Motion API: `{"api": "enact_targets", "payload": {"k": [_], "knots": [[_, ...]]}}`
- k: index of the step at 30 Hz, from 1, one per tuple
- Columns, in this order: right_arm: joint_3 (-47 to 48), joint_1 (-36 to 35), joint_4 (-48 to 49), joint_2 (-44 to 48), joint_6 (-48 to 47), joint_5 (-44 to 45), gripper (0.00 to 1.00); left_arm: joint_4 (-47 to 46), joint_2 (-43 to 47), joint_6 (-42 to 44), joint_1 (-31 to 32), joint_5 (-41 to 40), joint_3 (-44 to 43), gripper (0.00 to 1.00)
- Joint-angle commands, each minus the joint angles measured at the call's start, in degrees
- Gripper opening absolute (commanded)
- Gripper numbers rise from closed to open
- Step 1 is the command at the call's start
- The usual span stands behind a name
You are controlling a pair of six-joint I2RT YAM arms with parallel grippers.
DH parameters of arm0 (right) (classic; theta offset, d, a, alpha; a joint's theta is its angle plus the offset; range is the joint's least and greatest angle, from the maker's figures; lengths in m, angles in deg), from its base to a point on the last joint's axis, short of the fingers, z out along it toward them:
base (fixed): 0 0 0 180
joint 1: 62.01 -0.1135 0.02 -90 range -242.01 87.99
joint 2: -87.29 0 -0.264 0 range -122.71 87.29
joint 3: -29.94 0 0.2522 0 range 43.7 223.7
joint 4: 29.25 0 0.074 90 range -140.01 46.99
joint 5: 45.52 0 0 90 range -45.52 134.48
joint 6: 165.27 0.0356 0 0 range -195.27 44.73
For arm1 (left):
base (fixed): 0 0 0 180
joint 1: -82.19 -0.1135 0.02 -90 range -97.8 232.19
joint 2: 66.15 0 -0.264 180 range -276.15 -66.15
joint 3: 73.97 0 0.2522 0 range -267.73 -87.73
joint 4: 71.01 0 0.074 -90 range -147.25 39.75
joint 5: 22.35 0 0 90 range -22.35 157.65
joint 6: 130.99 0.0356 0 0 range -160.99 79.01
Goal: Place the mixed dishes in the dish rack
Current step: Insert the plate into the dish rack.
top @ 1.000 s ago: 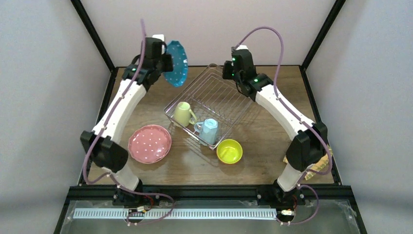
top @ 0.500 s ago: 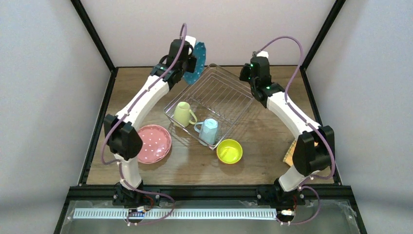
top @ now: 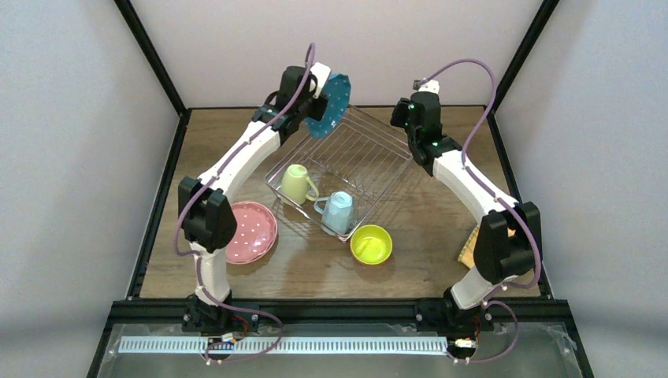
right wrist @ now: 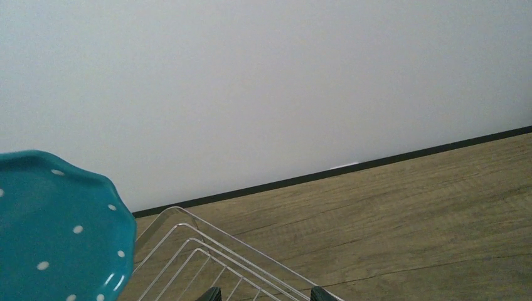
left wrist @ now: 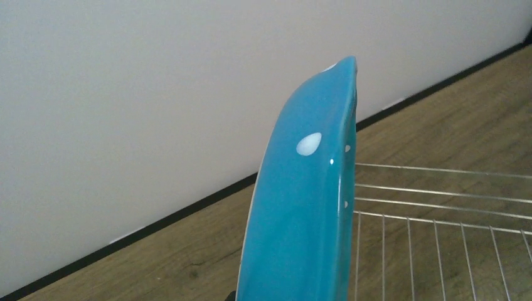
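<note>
In the top view's lower left, the pink plate (top: 250, 231) lies flat, its edge hidden by the left arm's elbow. At upper centre, the left gripper (top: 317, 101) is clamped on the blue dotted plate (top: 331, 106), held on edge over the far left corner of the dish rack (top: 370, 150). A pale green mug (top: 295, 183) and a light blue mug (top: 339, 211) sit at the rack's near end, with the lime bowl (top: 371, 244) just outside it. At upper right, the right gripper (right wrist: 266, 295) has its fingers apart and empty by the rack's rim.

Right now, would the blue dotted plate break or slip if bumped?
Probably fragile: the blue dotted plate looks like glossy glazed ceramic, so likely slippery too. Held on edge by the dish rack, a bump might chip it.
</note>
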State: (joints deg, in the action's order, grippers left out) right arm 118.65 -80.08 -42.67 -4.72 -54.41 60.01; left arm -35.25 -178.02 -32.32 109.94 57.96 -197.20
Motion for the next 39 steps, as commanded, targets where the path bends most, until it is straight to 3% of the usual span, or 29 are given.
{"api": "enact_targets", "payload": {"k": [1, 19, 39], "knots": [[-1.42, 0.3, 3.32, 0.05, -0.12, 1.55, 0.81, -6.99, -0.47, 1.63, 0.03, 4.09, -1.27, 0.03], [-4.07, 0.26, 8.05, -0.99, -0.31, 2.27, 0.81, -6.53, -2.64, 8.38, 1.04, 0.82, 4.08, 0.03], [-4.32, 0.31, 12.29, -3.64, -0.52, 2.26, 0.81, -13.58, -7.26, 10.89, 2.71, -5.81, 6.89, 0.03]]}}
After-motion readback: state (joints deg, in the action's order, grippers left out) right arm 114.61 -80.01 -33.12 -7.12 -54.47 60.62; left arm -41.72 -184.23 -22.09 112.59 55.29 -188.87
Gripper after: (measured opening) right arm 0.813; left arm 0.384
